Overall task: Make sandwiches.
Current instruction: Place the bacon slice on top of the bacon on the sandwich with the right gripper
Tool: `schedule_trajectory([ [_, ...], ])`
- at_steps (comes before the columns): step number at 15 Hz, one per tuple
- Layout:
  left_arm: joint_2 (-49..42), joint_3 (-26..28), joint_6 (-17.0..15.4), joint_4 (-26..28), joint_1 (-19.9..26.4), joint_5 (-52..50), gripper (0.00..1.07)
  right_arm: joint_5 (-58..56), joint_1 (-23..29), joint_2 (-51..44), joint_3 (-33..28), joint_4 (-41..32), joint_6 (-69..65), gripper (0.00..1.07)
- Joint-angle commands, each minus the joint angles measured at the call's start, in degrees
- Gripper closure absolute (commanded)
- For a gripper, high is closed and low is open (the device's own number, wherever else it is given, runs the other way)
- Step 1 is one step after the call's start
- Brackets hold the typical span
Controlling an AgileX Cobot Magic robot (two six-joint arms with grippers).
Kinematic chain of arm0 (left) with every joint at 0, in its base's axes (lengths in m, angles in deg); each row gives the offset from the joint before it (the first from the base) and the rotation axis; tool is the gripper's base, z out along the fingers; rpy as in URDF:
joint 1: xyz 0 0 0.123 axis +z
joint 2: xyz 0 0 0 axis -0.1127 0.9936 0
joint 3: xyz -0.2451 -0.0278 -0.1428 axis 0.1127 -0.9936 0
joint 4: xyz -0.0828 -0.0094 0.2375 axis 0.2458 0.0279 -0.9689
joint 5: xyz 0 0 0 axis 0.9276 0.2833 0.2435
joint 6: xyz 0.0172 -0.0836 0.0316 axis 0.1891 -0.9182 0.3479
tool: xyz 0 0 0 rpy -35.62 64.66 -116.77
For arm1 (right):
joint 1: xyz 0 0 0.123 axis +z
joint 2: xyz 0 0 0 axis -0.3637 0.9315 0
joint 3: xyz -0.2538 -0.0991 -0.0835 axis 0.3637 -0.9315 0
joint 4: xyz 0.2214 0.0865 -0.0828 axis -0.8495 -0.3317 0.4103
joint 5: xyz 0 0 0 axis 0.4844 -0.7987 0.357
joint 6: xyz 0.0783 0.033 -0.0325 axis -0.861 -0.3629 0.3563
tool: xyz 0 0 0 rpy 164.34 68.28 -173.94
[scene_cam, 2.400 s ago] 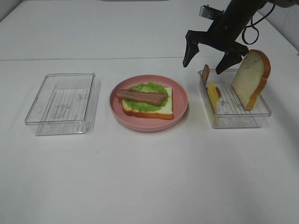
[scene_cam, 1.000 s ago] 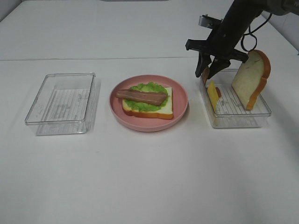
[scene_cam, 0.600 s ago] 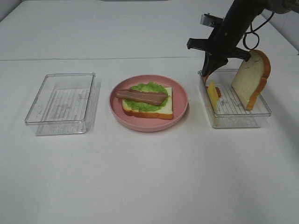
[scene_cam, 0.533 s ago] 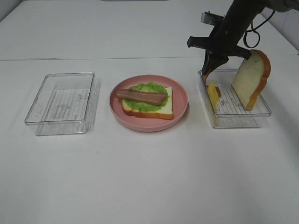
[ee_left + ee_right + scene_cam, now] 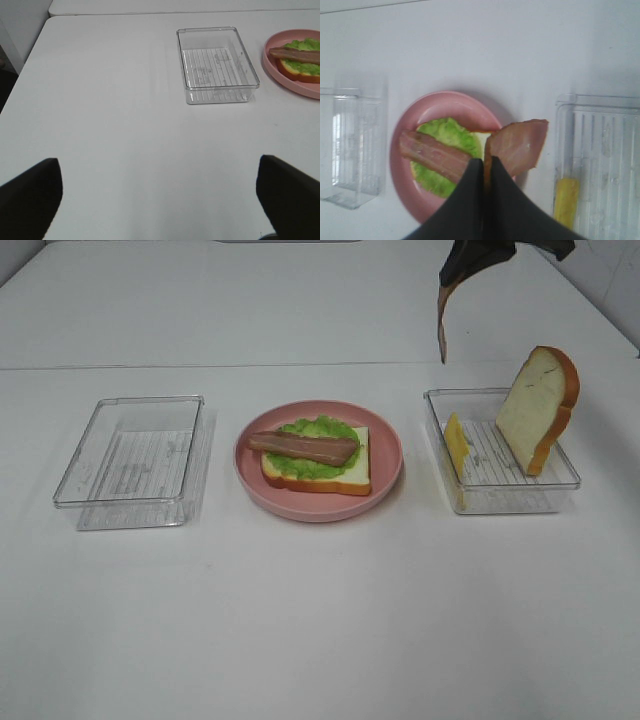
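The open sandwich (image 5: 312,456) lies on the pink plate (image 5: 385,455): white bread, green lettuce and one bacon strip (image 5: 303,447). My right gripper (image 5: 458,260) is high at the top edge, shut on a second bacon strip (image 5: 441,320) that hangs above the right tray (image 5: 505,500). In the right wrist view the shut gripper (image 5: 484,167) pinches this bacon strip (image 5: 519,147) over the plate's edge (image 5: 397,160). A yellow cheese slice (image 5: 456,443) and an upright bread slice (image 5: 538,408) stand in the right tray. My left gripper (image 5: 160,200) is open and empty over bare table.
An empty clear tray (image 5: 135,460) stands left of the plate; it also shows in the left wrist view (image 5: 216,64). The table is white, with a seam running across behind the trays.
My right gripper closed on the bacon strip in the right tray and lifted it high above the tray. Plate, cheese and bread slice have not moved.
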State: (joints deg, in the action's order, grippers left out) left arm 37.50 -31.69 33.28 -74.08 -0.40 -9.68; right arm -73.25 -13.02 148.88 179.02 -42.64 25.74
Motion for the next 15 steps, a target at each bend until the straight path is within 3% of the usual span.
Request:
schedule_trajectory([
  [1, -0.8, -0.11, -0.52, 0.0, 0.06, -0.29, 0.09, -5.96, 2.01, -2.92, -2.58, -1.55, 2.18, 1.07],
  [4, -0.8, -0.11, -0.52, 0.0, 0.06, -0.29, 0.09, -2.81, 9.97, -2.52, -2.64, -2.18, 2.86, 1.07],
  [9, -0.8, -0.11, -0.52, 0.0, 0.06, -0.29, 0.09, 2.12, 18.74, 3.15, -2.64, -3.55, 2.86, 1.07],
  [15, -0.8, -0.11, -0.57, -0.06, 0.06, -0.29, 0.09, 4.58, 19.65, 10.26, -2.64, -10.26, 2.86, 1.07],
])
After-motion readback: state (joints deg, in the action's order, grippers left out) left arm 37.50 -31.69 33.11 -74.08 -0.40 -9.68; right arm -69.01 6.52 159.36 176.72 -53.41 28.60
